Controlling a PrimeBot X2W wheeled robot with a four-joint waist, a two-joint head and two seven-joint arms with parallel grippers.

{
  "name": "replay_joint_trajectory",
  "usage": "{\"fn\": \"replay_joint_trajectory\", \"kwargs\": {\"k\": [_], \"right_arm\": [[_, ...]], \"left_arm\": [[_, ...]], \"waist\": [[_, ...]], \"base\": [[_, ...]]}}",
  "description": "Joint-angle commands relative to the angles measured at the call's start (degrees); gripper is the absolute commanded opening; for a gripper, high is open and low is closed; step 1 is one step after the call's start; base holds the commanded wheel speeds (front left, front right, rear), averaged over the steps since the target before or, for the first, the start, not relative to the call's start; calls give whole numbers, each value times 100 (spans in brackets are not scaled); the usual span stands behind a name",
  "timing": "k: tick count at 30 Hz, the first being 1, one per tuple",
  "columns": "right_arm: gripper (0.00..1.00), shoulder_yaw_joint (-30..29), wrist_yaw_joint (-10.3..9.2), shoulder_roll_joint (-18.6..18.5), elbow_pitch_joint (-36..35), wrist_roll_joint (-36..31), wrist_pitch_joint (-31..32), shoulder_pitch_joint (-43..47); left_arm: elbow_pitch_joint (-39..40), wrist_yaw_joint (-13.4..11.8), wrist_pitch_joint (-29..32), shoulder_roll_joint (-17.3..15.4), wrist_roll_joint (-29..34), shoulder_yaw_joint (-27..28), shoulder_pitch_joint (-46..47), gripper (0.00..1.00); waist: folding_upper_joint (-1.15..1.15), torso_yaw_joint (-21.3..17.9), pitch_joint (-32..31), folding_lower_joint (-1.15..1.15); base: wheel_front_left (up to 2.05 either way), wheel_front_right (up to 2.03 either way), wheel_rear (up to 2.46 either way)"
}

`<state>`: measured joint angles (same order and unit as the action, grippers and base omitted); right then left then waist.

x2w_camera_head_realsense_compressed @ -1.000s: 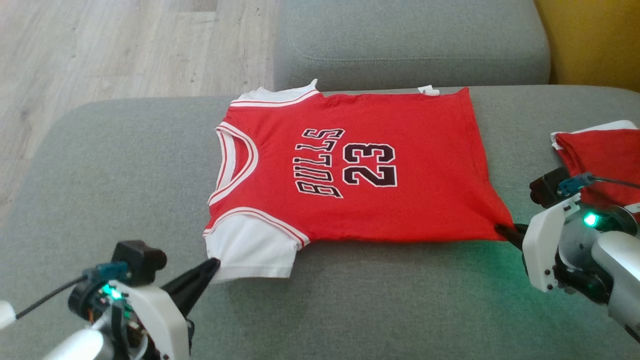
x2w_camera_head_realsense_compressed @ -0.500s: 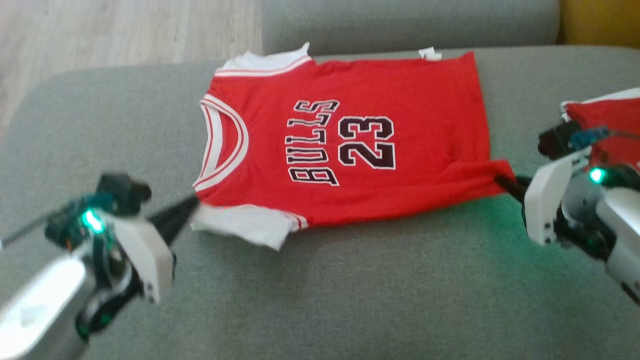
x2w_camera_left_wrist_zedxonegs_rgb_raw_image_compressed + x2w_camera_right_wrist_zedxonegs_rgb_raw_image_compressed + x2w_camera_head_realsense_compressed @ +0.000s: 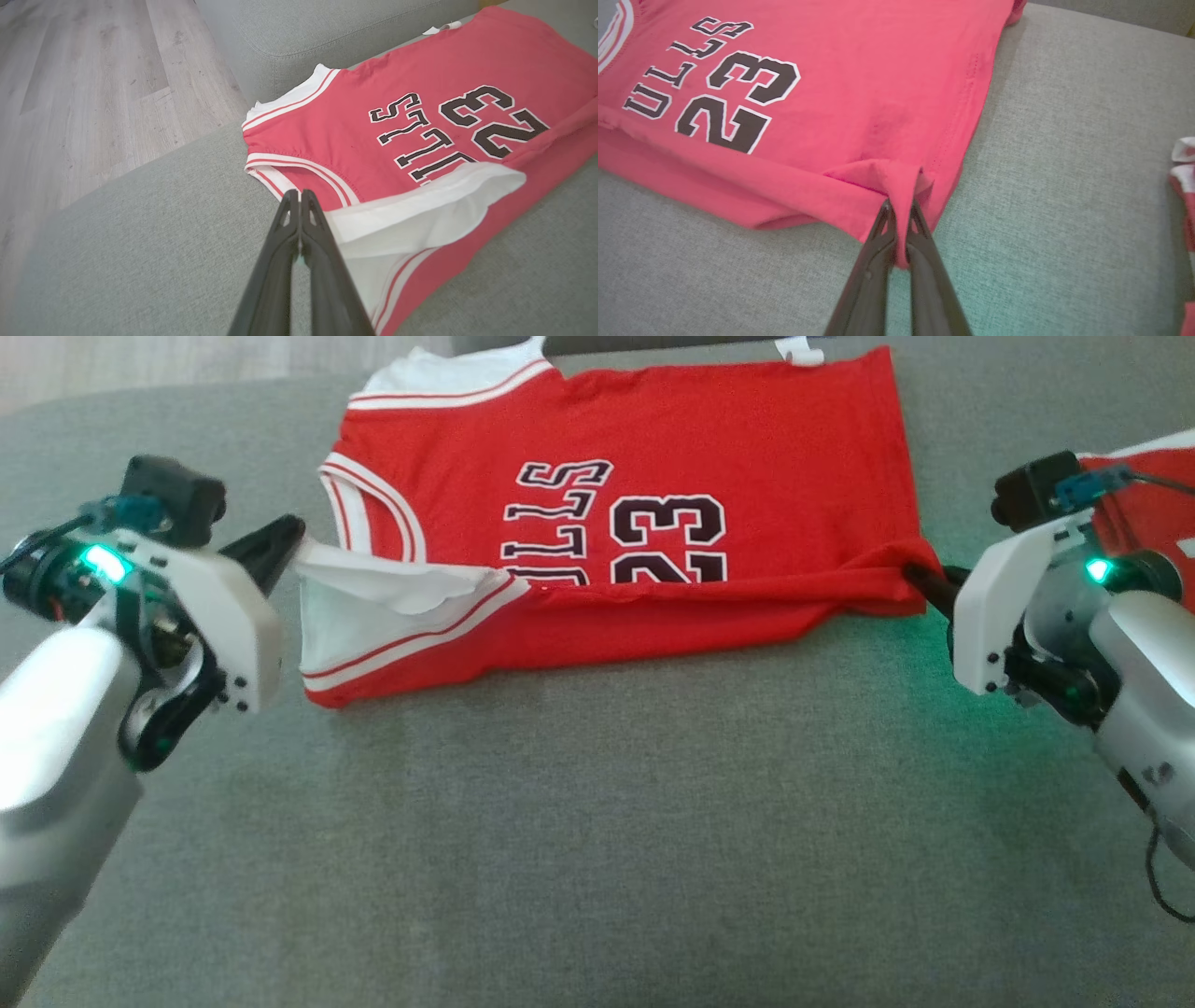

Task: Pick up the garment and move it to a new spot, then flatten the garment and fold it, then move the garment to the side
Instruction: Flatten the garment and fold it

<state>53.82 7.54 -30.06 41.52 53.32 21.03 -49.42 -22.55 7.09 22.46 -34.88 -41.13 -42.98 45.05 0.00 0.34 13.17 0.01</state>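
The garment [image 3: 653,457], a red jersey with white and red striped trim at the neck and armholes, lies spread on the grey sofa cushion [image 3: 597,821], neck toward the robot's left and hem toward its right; across the chest, in black characters edged in white, runs the number 23 [image 3: 667,537], and beside it the letters ULLS [image 3: 677,51] can be read in the right wrist view, with whatever precedes them hidden under a fold; the garment's near long edge is raised and turned over toward the middle, so that it covers the lower part of the lettering in the head view; the white sleeve [image 3: 373,588] at the near left corner is lifted off the cushion and hangs open, showing its pale inside; the left gripper [image 3: 289,537] has its two dark fingers pressed together on the edge of that sleeve; the right gripper [image 3: 920,581] is clamped on the near hem corner, with a pinch of red cloth bunched between its fingers [image 3: 878,242]; a small white tag [image 3: 801,349] sticks out at the far edge of the hem; at the robot's right, apart from the garment, a second red and white piece of clothing [image 3: 1144,495] lies on the same cushion; in the left wrist view a grey back cushion [image 3: 327,28] stands beyond the garment, and a pale wooden floor [image 3: 93,70] lies past the sofa's edge.
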Motion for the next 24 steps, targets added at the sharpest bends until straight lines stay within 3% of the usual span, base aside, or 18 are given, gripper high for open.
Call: {"fn": "replay_joint_trajectory", "kwargs": {"k": [1,16,17,18,19,24], "right_arm": [[0,5,-5,-8,-37,-50,-31,-147],[0,270,-5,342,460,-1,-334,-622],[4,287,-5,363,488,-12,-395,-657],[70,307,-5,381,517,-35,-467,-693],[100,297,-5,400,581,-38,-541,-726],[100,88,-5,550,902,104,-992,-835]], "left_arm": [[-27,17,-95,-144,84,174,418,0],[-1597,38,-1018,359,278,-740,1565,0],[-1719,38,-1115,390,286,-746,1629,0],[-1842,39,-1218,426,304,-749,1689,45],[-1964,39,-1329,470,326,-747,1743,100],[-2457,-12,-1863,756,367,-709,1909,100]], "waist": [[0,-50,65,-1],[0,-165,321,-1],[0,-169,328,-1],[0,-171,336,-1],[0,-172,341,-1],[0,-155,297,-1]], "base": [[0,0,0],[0,0,0],[0,0,0],[0,0,0],[0,0,0],[0,0,0]]}}
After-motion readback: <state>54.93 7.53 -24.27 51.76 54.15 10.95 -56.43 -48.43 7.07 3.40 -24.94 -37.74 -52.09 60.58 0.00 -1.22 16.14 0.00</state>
